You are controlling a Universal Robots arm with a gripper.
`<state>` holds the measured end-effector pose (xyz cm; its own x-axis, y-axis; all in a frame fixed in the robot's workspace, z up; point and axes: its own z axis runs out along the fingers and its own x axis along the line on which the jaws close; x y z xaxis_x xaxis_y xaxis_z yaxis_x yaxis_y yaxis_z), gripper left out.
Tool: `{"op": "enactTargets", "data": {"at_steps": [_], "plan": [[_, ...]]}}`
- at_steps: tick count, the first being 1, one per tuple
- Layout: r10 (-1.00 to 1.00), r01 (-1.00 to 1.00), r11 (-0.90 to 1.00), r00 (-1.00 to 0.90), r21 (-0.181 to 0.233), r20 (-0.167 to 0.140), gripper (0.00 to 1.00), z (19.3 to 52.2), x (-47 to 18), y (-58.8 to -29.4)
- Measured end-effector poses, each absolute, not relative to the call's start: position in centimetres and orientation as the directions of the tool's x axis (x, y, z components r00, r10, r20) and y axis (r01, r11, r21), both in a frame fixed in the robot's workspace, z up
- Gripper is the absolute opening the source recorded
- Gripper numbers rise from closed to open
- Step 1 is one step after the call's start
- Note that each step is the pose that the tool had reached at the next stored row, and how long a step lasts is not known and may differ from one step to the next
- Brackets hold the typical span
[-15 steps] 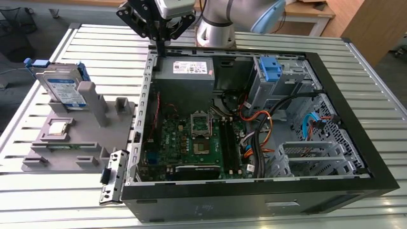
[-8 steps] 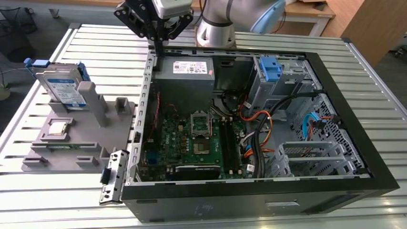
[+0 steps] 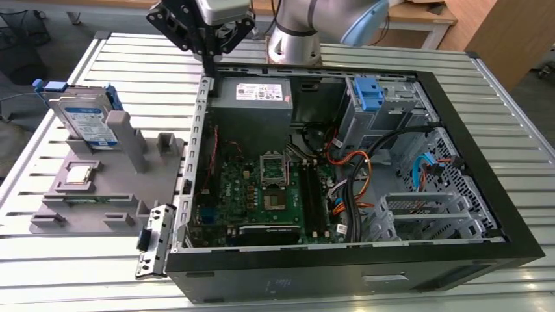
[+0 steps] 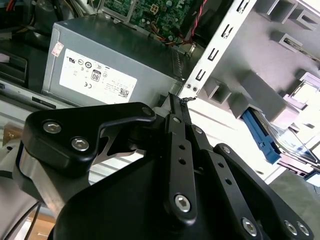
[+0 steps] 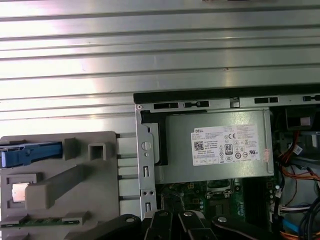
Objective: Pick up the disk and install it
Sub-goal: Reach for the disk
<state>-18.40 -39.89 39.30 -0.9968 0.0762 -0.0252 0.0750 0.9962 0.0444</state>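
The disk (image 3: 87,120) is a silver-grey drive with a white-and-blue label in a blue carrier. It stands upright in a grey holder (image 3: 130,195) at the exterior view's left. Its blue carrier also shows in both wrist views (image 5: 30,152) (image 4: 260,137). My gripper (image 3: 210,55) hangs high over the back corner of the open computer case (image 3: 347,260), beside the power supply (image 3: 260,97) and well apart from the disk. In the second wrist view the black fingers (image 4: 175,130) lie together, shut on nothing. The gripper's linkage (image 5: 175,225) shows in the first wrist view.
The case lies open on a slatted metal table (image 3: 87,273), with motherboard (image 3: 260,188), cables and a drive cage holding a lone blue bracket (image 3: 368,94). The grey holder also carries a small square chip (image 3: 80,174). A metal strip (image 3: 154,240) lies beside the case's near corner.
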Motion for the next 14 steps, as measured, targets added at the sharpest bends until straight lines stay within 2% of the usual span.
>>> {"op": "enactTargets", "data": {"at_steps": [14], "plan": [[0.076,0.075,0.996,-0.997,0.044,-0.025,0.11,39.3,-20.4,-39.9]]}}
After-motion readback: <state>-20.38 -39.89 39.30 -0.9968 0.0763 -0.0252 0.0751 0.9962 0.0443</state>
